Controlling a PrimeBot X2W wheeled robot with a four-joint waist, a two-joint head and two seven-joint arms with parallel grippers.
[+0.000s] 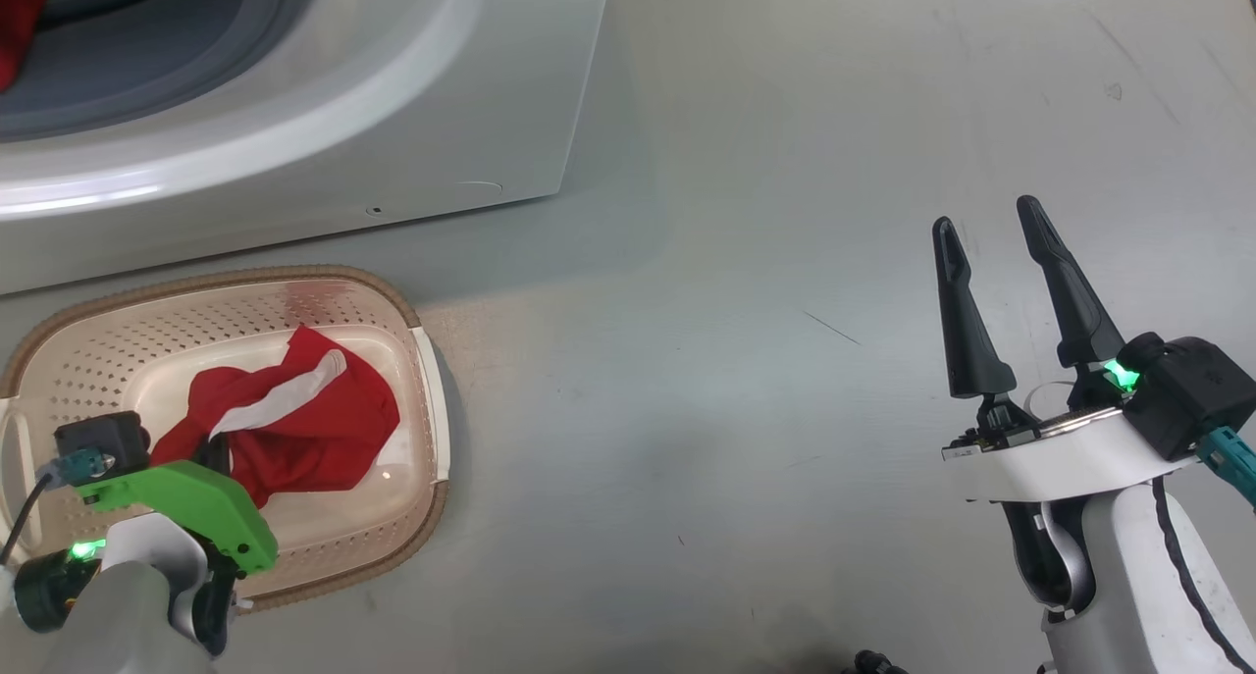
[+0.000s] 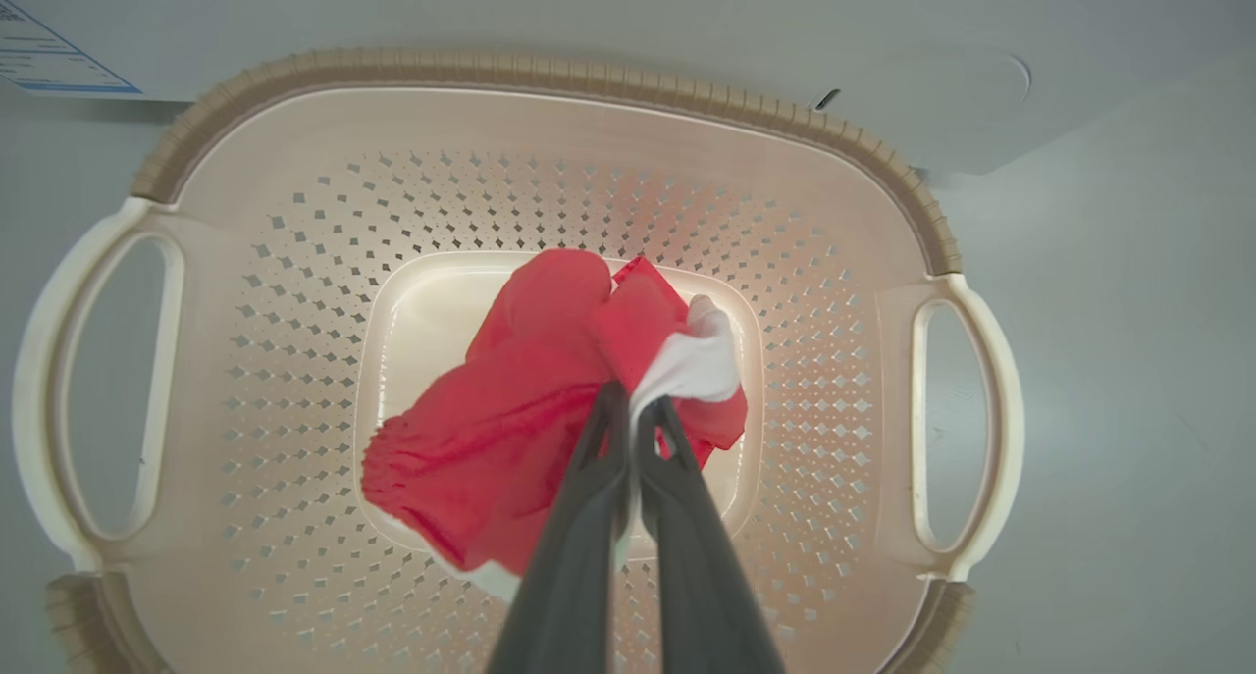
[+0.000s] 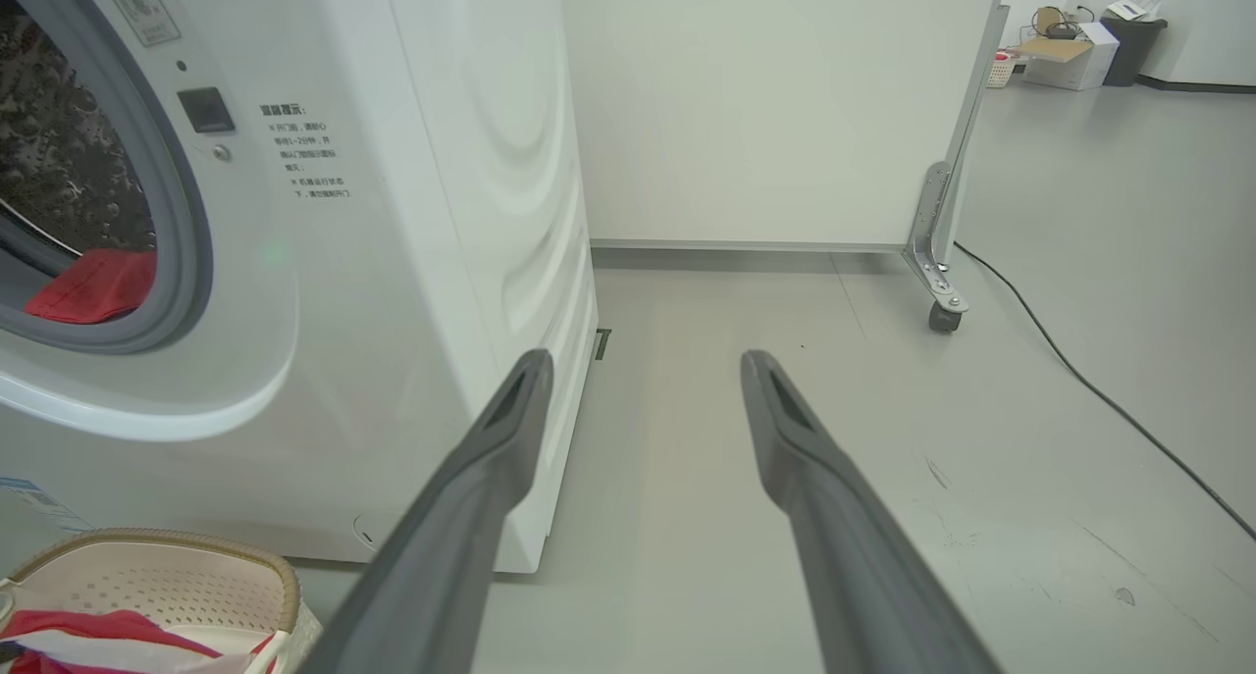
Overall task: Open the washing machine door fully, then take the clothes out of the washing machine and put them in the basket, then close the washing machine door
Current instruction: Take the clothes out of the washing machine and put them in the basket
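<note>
Two red pieces to deal with by the look of it, and I'm midway thru the unloading step. My left gripper (image 2: 633, 399) is pinched tight on one red garment (image 2: 510, 409), right by its white trim (image 2: 692, 365), w/ the fabric already lying on the bottom of the basket (image 2: 549, 71). The basket sits on the floor (image 1: 736, 360) just in front of the washing machine (image 3: 412, 213). My right gripper (image 1: 984, 215) is spread wide w/ nothing in it, hanging over bare floor well off to the side.

The other red piece (image 3: 93, 284) lies low in the drum (image 3: 59, 164) mouth, draped over the grey rubber ring (image 3: 191, 233). The mouth is uncovered, so I reckon the door-opening bit is done.

Next move imo: let go w/ the left and lift straight up, so the trim doesn't snag on a finger and drag the whole thing out again. Then it's a reach to the drum mouth for piece no. 2. It's low in the mouth, so that needs a bend at the waist and a pinch on cloth, not on the seal. Can't tell if there's more stuff deeper in. Closing the door comes last.
</note>
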